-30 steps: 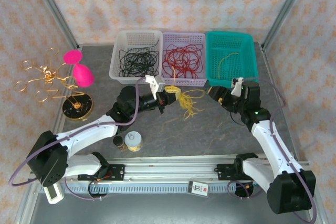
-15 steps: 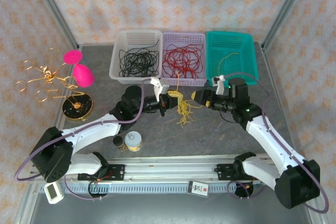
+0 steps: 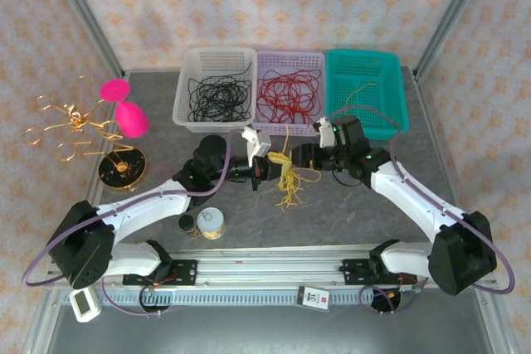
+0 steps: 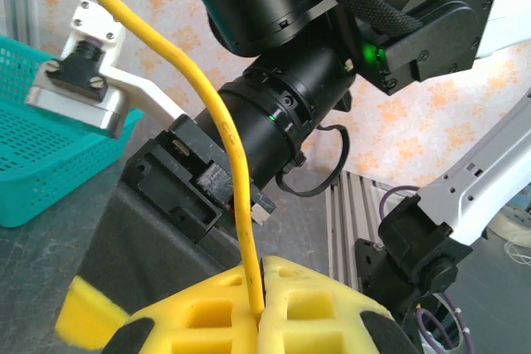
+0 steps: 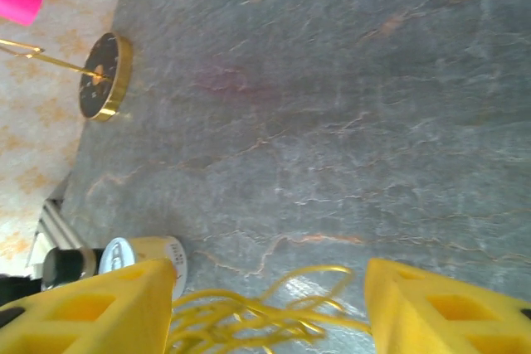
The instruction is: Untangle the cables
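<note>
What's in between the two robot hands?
The bundle of yellow cables. In the top view it hangs between the left gripper, which pinches a strand, and the open right gripper, just above the grey table.

Three baskets are set in a row at the far side of the table (image 3: 357, 213): the left basket (image 3: 184, 93), the middle basket (image 3: 290, 55) and the right basket (image 3: 365, 53). Wires (image 3: 217, 97) are laid in each one. The cables (image 3: 289, 188) are found in front of the middle basket, with the left gripper (image 3: 267, 169) on their left and the right gripper (image 3: 303, 157) on their right. A wire ornament (image 3: 66, 122) is placed at the far left, and a round stand (image 3: 122, 169) is set just to its right. Two jars (image 3: 210, 222) are stood side by side nearer the front, left of the cables.
</note>
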`<action>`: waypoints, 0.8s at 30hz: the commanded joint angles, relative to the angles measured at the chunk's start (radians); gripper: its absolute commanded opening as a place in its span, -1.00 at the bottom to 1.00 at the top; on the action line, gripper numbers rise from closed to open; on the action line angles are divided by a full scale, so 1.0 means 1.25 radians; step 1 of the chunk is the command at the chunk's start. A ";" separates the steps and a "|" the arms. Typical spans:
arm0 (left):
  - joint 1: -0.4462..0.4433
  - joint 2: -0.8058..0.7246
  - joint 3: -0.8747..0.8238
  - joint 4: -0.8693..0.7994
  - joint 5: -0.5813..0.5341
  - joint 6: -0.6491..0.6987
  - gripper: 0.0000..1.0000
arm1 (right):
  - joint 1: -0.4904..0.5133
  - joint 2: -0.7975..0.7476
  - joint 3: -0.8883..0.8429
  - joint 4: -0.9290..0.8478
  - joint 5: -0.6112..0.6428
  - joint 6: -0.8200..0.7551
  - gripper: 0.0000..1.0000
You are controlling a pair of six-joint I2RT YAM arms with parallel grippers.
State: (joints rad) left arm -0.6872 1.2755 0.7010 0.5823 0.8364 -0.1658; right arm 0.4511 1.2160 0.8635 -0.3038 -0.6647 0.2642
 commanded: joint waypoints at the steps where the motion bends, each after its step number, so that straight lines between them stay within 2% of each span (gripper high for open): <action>1: -0.001 -0.023 0.037 0.002 -0.050 0.026 -1.00 | 0.001 -0.097 0.006 -0.012 0.098 0.001 0.14; 3: -0.001 -0.022 0.045 -0.015 -0.144 0.006 -1.00 | 0.000 -0.166 -0.004 -0.010 0.145 0.009 0.09; 6: -0.002 -0.025 0.034 0.031 -0.253 -0.072 -1.00 | 0.008 -0.261 -0.055 0.028 0.154 0.015 0.10; 10: -0.005 -0.022 0.009 0.122 -0.317 -0.211 -1.00 | 0.071 -0.314 -0.140 0.147 0.179 0.057 0.12; 16: -0.028 -0.047 0.025 0.055 -0.477 -0.317 -1.00 | 0.226 -0.220 -0.197 0.395 0.286 0.023 0.31; 20: -0.035 -0.072 0.028 0.034 -0.539 -0.397 -1.00 | 0.242 -0.144 -0.203 0.537 0.321 -0.003 0.32; 24: -0.054 -0.093 0.054 -0.031 -0.583 -0.410 -1.00 | 0.242 -0.103 -0.210 0.572 0.464 -0.031 0.29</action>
State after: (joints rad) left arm -0.7345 1.1919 0.7231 0.5896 0.1898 -0.6205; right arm 0.7502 1.0756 0.6083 0.2687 -0.2462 0.2695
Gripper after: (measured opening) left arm 0.056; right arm 0.648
